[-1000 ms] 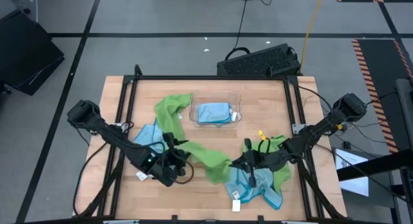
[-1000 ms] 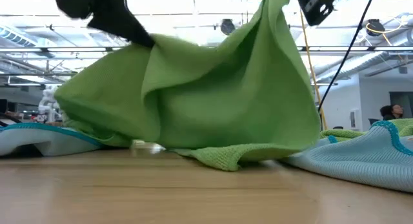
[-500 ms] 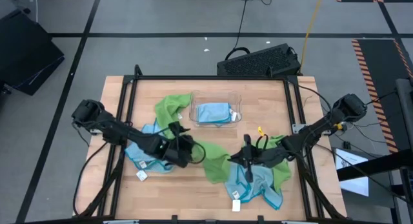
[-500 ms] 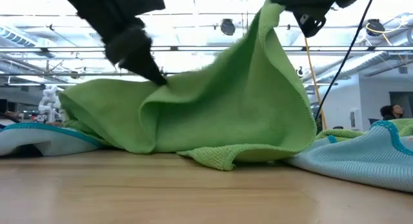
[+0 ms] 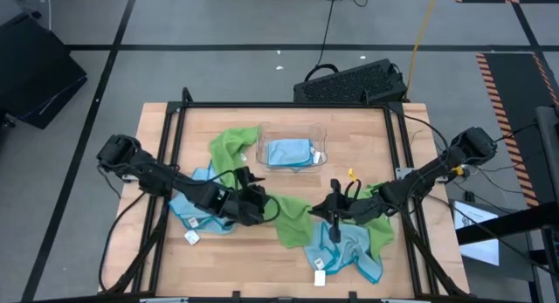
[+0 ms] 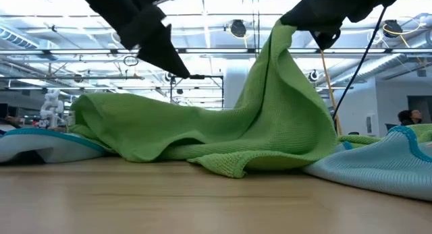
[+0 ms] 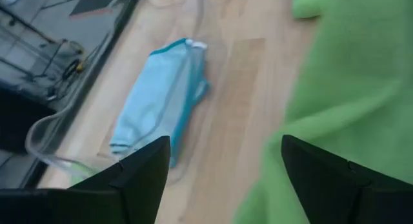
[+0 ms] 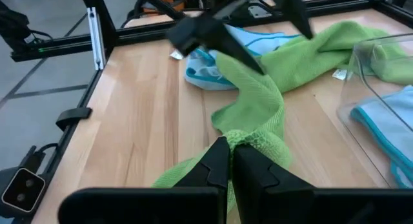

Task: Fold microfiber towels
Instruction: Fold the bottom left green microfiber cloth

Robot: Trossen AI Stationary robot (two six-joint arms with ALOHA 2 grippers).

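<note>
Currently: right gripper (image 5: 333, 210) pinches green towel (image 6: 223, 136) corner aloft; left gripper (image 5: 256, 196), jaws wide and empty, should regrasp the opposite corner.

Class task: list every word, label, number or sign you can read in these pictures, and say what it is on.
No text can be read in any view.
White tags on the towels: too small to read.
Orange-and-black hazard stripes on the floor: a marking only, no words.
</note>
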